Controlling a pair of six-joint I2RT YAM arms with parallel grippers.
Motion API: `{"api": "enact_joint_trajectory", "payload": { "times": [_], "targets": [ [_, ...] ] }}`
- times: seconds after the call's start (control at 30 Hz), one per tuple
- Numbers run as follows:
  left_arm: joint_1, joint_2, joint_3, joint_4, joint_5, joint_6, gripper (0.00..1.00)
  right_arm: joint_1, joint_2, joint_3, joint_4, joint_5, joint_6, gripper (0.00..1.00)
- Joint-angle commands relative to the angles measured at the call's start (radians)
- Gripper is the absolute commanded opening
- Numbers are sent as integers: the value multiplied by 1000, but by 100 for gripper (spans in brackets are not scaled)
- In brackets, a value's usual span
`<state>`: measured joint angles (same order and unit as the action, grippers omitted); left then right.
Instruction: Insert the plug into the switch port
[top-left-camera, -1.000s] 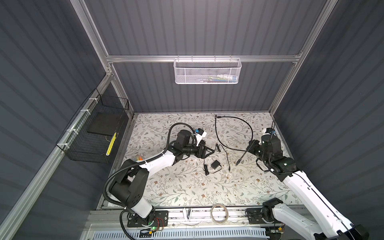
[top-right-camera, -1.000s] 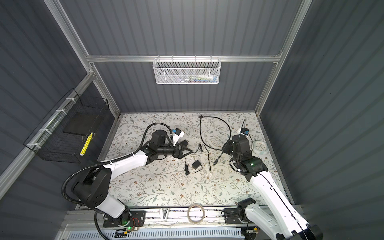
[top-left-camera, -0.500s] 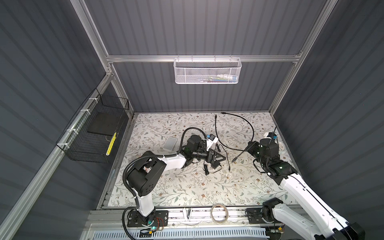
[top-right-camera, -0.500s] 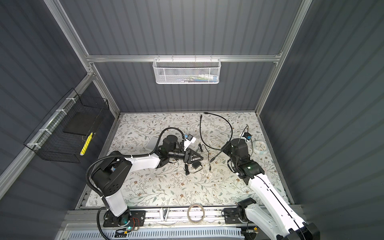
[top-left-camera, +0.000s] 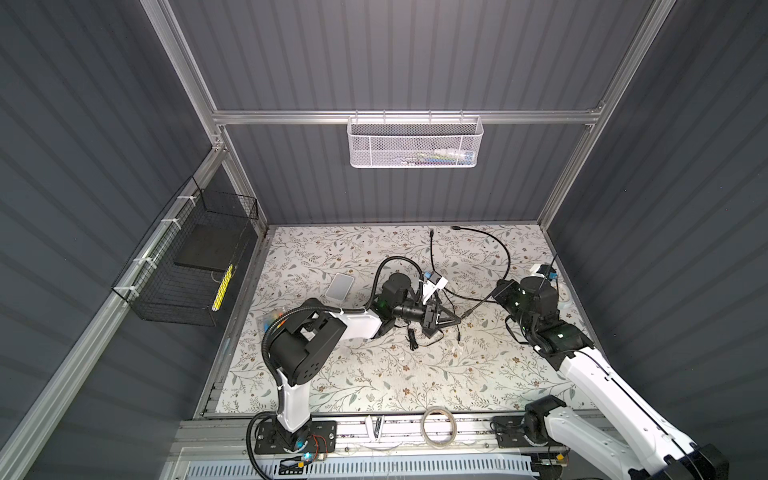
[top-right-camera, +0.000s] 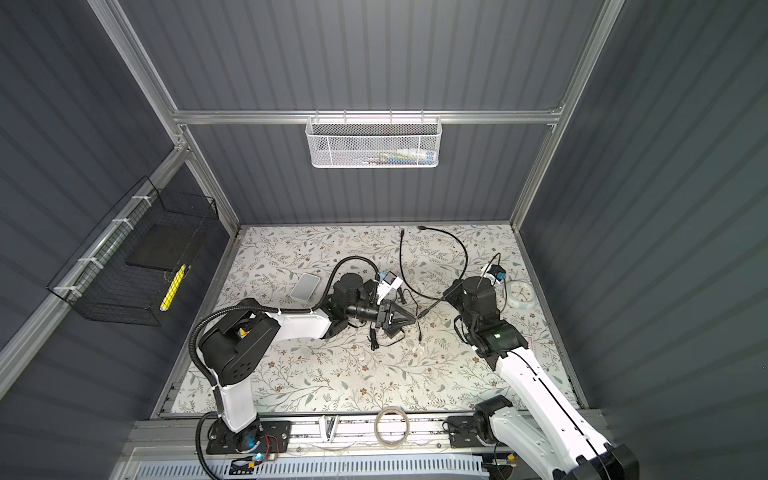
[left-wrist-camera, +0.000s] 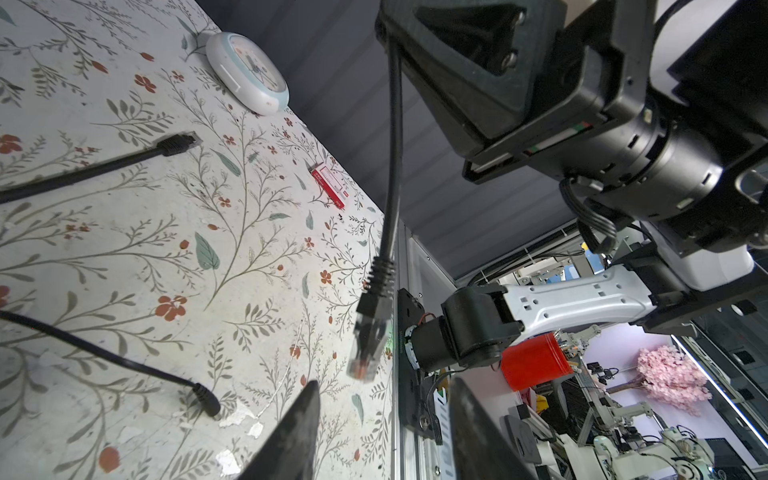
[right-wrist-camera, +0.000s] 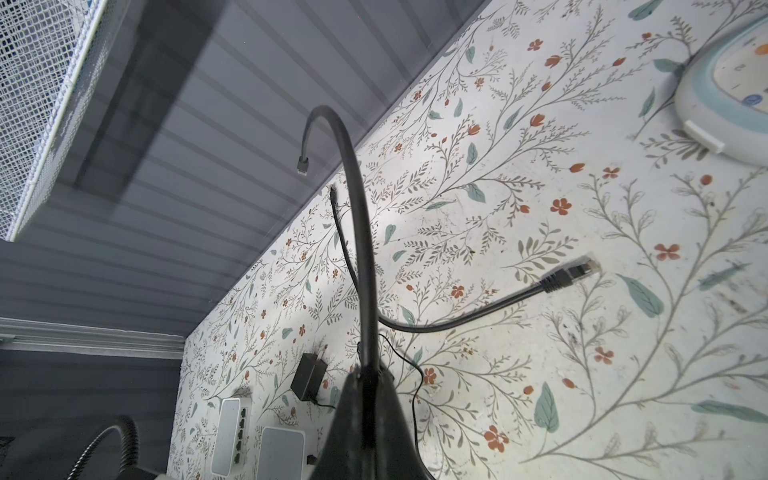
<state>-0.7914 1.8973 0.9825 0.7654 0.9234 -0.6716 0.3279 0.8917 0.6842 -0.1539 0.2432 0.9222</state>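
Handover, looks like: right gripper (right-wrist-camera: 368, 374) clamped on cable (right-wrist-camera: 360, 249), plug (left-wrist-camera: 370, 328) dangling by left gripper (left-wrist-camera: 384, 386), half open, empty. Next: grab plug squarely.

both arms reach toward the middle, pincers facing, apart
left arm (top-left-camera: 357, 326) lies low and stretched rightward, left pincer (top-left-camera: 457, 320) level, jaws parted on nothing; right arm (top-left-camera: 590, 365) bends in from the right, right pincer (top-left-camera: 495, 293) clamped on a cable (right-wrist-camera: 361, 249).
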Motion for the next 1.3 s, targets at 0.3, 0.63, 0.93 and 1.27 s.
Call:
{"api": "enact_joint_trajectory", "payload": {
  "times": [0.3, 0.63, 0.93, 1.27],
  "targets": [
    [-12, 49, 46, 76, 8, -12, 42, -7, -3, -6, 42, -21, 26, 0],
    [-12, 53, 54, 114, 5, -30, 26, -13, 1, -9, 52, -21, 31, 0],
    [-12, 57, 59, 124, 7, -38, 14, -15, 6, -17, 64, -25, 38, 0],
    [-11, 37, 68, 49, 11, 11, 0, -18, 12, -11, 33, -49, 5, 0]
  ]
}}
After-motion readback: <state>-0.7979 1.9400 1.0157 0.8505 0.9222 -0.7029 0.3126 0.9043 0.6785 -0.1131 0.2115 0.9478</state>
